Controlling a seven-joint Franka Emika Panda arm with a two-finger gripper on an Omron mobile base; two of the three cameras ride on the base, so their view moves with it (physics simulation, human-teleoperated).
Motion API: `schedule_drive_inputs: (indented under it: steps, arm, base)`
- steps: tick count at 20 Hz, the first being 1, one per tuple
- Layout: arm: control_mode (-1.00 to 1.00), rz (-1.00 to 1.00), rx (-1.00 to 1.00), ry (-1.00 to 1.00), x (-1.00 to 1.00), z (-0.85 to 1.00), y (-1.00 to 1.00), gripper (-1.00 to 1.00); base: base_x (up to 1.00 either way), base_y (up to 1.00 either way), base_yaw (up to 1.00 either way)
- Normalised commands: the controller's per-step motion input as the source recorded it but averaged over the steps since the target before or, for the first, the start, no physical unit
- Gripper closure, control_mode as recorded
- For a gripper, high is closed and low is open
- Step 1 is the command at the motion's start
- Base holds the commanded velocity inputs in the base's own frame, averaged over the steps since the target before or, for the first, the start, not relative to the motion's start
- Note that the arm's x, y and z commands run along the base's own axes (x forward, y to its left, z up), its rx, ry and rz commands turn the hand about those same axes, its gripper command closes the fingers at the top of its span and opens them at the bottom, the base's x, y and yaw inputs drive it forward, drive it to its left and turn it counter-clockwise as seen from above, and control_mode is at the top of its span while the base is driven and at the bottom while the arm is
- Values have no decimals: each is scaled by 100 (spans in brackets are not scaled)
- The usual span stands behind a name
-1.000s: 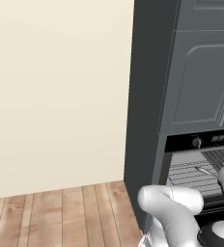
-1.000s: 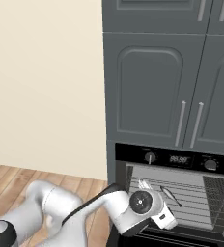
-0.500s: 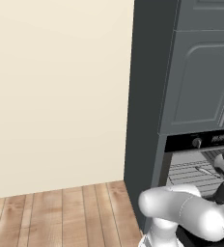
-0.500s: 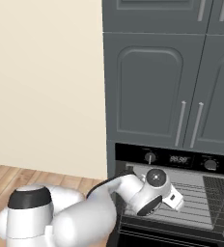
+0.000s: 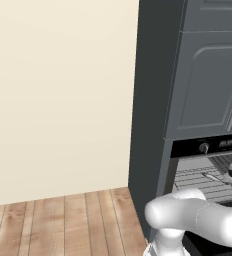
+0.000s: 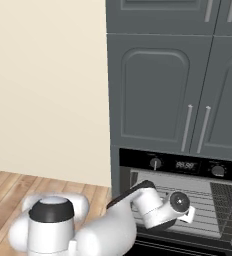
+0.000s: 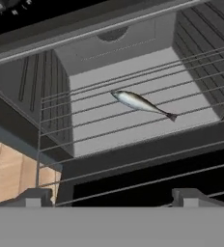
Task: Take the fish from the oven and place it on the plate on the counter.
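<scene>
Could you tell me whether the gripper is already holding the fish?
No, the fish lies alone on the oven rack, well beyond the open gripper.

One fish [image 7: 142, 103] is lying on a wire rack [image 7: 133, 125] inside one oven [image 6: 188, 200]. One wire rack is showing in the hand view, carrying the fish. On the oven's black strip two round knobs [image 6: 156, 163] are sitting, with one small display [image 6: 186, 165] between them. Above the oven two cabinet doors [image 6: 158, 90] are standing side by side, each showing one long handle [image 6: 187, 128].
</scene>
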Motion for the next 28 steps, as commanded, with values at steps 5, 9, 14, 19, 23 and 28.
schedule_drive_inputs:
  steps: [5,9,14,19,23,28]
  arm:
    - [-100,31,-2,-1,21,0,0,-100]
    - [-100,19,-8,2,11,0,0,-100]
    - [-100,4,-4,6,23,-12,1,-100]
    - [-100,0,-1,3,43,-36,0,-100]
    - [-100,-7,-4,0,59,-40,1,-100]
    - [-100,-7,-5,1,35,-14,0,-100]
  base:
    - [0,0,0]
    - [0,0,0]
    - [0,0,0]
    - [0,0,0]
    - [0,0,0]
    - [0,0,0]
